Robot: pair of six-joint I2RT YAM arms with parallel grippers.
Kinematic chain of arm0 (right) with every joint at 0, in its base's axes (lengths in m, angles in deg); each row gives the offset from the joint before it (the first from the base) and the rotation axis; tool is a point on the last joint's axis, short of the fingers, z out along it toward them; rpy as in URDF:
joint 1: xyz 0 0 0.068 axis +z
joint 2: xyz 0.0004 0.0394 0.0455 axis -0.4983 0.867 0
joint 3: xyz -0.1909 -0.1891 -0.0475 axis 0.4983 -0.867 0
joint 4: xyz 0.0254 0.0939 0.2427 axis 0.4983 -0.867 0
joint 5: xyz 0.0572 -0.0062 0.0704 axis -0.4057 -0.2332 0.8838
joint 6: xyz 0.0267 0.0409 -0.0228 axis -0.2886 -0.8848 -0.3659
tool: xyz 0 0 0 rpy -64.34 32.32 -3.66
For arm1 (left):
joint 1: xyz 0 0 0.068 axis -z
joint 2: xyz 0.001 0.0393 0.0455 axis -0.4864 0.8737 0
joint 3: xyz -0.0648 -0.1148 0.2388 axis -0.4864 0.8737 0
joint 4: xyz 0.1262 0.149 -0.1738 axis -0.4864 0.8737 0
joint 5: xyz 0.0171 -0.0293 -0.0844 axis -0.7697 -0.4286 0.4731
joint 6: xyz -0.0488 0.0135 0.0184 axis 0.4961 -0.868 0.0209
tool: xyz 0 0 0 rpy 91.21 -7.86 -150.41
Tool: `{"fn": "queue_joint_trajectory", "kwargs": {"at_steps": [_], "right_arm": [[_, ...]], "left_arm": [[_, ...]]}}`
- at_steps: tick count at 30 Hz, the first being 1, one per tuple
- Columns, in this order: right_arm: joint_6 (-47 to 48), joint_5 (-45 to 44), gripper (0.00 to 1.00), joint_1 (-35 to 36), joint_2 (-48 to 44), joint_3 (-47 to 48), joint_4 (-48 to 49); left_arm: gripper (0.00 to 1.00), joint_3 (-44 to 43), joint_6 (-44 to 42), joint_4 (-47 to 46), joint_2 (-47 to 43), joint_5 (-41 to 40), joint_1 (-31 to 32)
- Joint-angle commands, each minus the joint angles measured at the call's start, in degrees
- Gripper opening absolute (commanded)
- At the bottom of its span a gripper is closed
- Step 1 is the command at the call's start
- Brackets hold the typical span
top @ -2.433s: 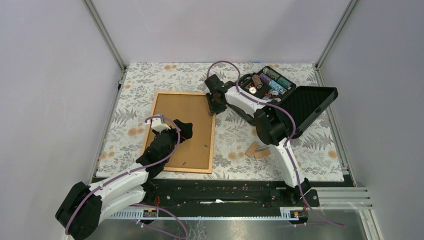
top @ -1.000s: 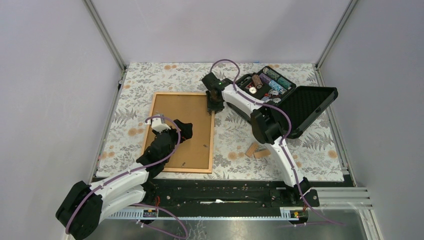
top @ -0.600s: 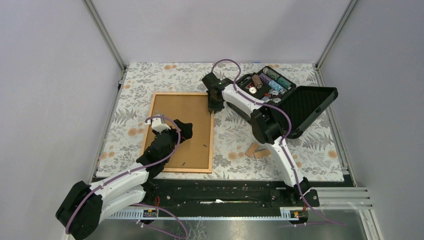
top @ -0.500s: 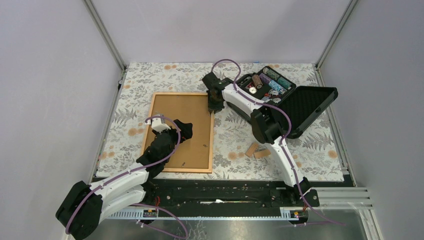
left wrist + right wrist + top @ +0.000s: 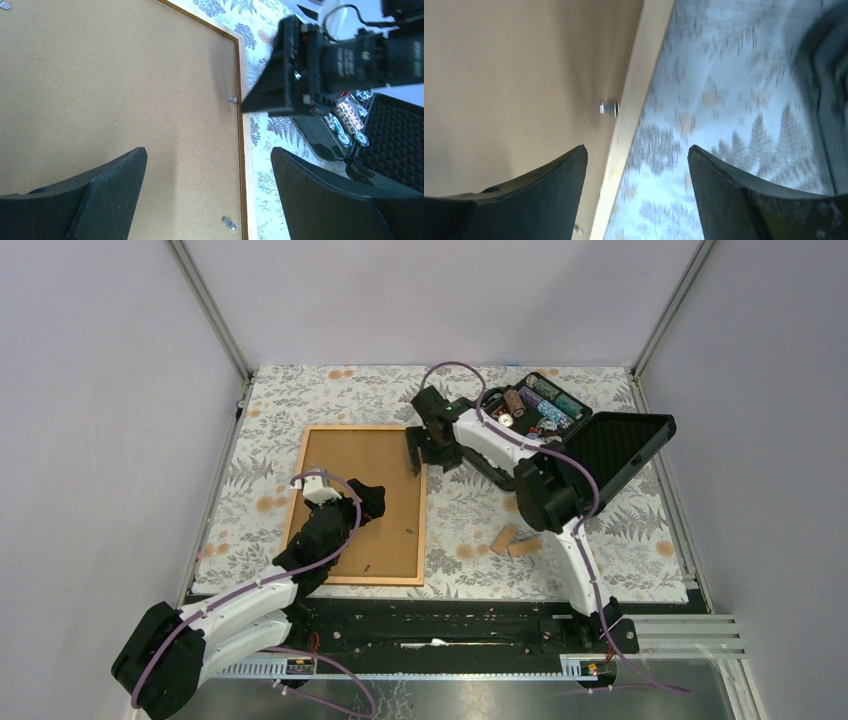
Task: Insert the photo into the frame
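The left gripper [image 5: 368,502] hangs over the near half of the board [image 5: 360,455], its two blunt black fingers [image 5: 100,200] spread wide and holding nothing. The board is flat, matt brown fibre with a fine grain. It sits inside the frame [image 5: 425,540], a thin rectangle of pale orange-tan wood lying back-up on the cloth [image 5: 470,510] (whether the photo lies beneath cannot be told). Small shiny metal tabs [image 5: 232,100] stand along the inner edge of the right rail. The right gripper [image 5: 418,453] hovers at that rail near the far corner, jaws apart and empty. One finger [image 5: 539,200] is over the board and the other over the cloth; its wrist view is blurred. The cloth is white with grey fern prints and orange blots. Right of the frame lie two small wooden blocks [image 5: 505,536], side by side. Beyond them is an open black case [image 5: 610,455], its lid lined with dimpled foam.
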Motion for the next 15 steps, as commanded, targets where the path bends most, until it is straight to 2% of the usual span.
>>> {"fn": "queue_joint_trajectory", "kwargs": {"at_steps": [1, 4, 9, 12, 15], "right_arm": [[-0.45, 1.37, 0.83, 4.12, -12.78, -12.07, 3.59], [-2.28, 2.86, 0.88, 7.65, -16.51, -20.65, 6.60], [-3.13, 3.79, 0.89, 12.25, -19.46, -27.93, 10.60], [-4.78, 2.43, 0.85, 13.61, -19.13, -30.33, 10.94], [-5.37, -1.59, 0.74, 15.46, -17.76, -30.25, 9.19]], "left_arm": [[0.99, -0.05, 0.32, -2.46, -0.58, -0.95, -0.21], [0.99, 0.34, 0.52, -2.40, -1.38, -1.18, -0.28], [0.99, 0.54, 0.80, -2.23, -1.81, -1.37, -0.25], [0.99, 0.71, 1.02, -2.08, -2.17, -1.51, -0.27], [0.99, 1.49, 1.68, -1.87, -3.76, -2.25, -0.29]]}}
